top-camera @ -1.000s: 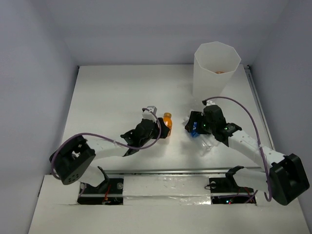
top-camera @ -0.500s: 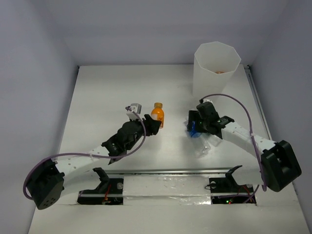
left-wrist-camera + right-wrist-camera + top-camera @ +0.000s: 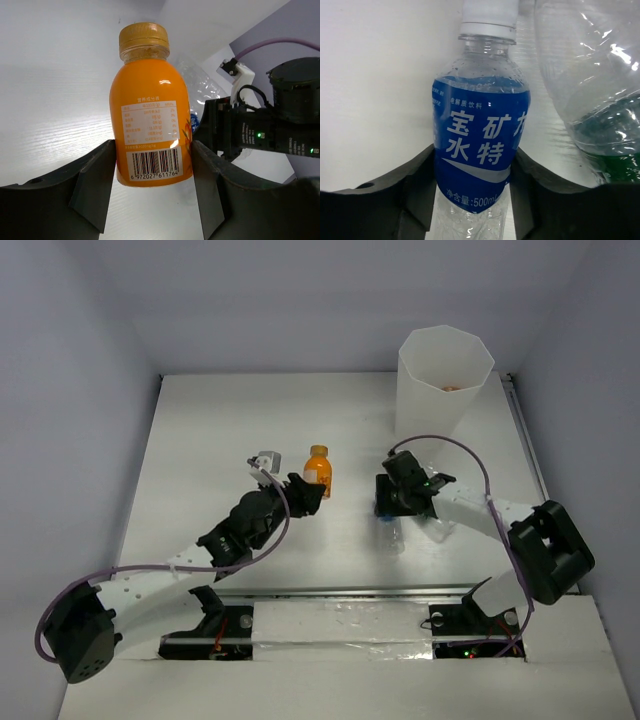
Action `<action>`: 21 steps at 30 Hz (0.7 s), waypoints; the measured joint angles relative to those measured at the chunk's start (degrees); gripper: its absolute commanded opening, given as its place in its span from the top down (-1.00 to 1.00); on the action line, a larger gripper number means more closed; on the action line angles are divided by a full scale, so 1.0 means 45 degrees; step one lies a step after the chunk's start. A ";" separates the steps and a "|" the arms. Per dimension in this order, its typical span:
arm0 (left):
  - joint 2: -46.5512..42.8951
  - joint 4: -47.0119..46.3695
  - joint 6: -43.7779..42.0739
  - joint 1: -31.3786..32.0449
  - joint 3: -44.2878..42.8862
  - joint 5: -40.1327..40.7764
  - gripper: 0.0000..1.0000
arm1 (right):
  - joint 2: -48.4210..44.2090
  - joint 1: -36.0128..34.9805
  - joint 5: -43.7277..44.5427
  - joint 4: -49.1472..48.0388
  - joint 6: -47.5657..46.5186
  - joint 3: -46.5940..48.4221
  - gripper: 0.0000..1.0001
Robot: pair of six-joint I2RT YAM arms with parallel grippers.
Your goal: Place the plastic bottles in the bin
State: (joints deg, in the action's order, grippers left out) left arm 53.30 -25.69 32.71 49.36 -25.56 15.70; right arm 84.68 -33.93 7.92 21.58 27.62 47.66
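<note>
My left gripper (image 3: pixel 303 496) is shut on an orange-filled bottle (image 3: pixel 317 469) with an orange cap. In the left wrist view the gripper (image 3: pixel 151 167) presses both pads on the lower sides of the bottle (image 3: pixel 150 130). My right gripper (image 3: pixel 390 498) is shut on a clear bottle with a blue label and white cap. In the right wrist view the gripper (image 3: pixel 472 172) holds that bottle (image 3: pixel 480 145) by its label. A clear bottle with a green label (image 3: pixel 600 105) lies just to its right. The tall translucent white bin (image 3: pixel 443 380) stands at the back right, beyond the right gripper.
Something orange lies inside the bin (image 3: pixel 450 388). Clear bottle plastic (image 3: pixel 396 536) lies on the white table (image 3: pixel 220 430) just in front of the right gripper. The right arm's black wrist (image 3: pixel 260 135) shows close behind the orange bottle. Grey walls enclose the table.
My left arm has stretched out and carried the orange bottle left and farther back. My right gripper has shifted left with the blue-label bottle.
</note>
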 measured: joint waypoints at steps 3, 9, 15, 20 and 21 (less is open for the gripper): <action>-0.0063 0.0073 -0.0063 -0.0005 -0.0301 0.0078 0.36 | -0.0102 -0.0180 -0.0092 -0.0126 -0.0010 0.0015 0.07; 0.0398 -0.0141 -0.0267 -0.0005 -0.1676 -0.0024 0.36 | -0.3303 -0.0325 -0.0865 -0.0321 -0.0112 -0.0049 0.09; 0.2186 -0.1360 -0.0962 -0.0005 -0.4143 -0.0316 0.36 | -0.8077 -0.0325 -0.0180 -0.0651 -0.0185 -0.0029 0.11; 0.4770 -0.2628 -0.1826 -0.0024 -0.7155 -0.0928 0.36 | -1.0948 -0.0325 0.1282 -0.0607 -0.0185 -0.0034 0.11; 0.5387 -0.2837 -0.1977 -0.0029 -0.7805 -0.1093 0.36 | -1.1361 -0.0325 0.1666 -0.0597 -0.0185 -0.0034 0.11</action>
State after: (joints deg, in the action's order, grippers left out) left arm 77.54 -38.46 23.81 49.23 -60.69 10.79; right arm 33.56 -35.40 15.42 18.90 26.79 47.51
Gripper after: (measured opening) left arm 0.531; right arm 0.613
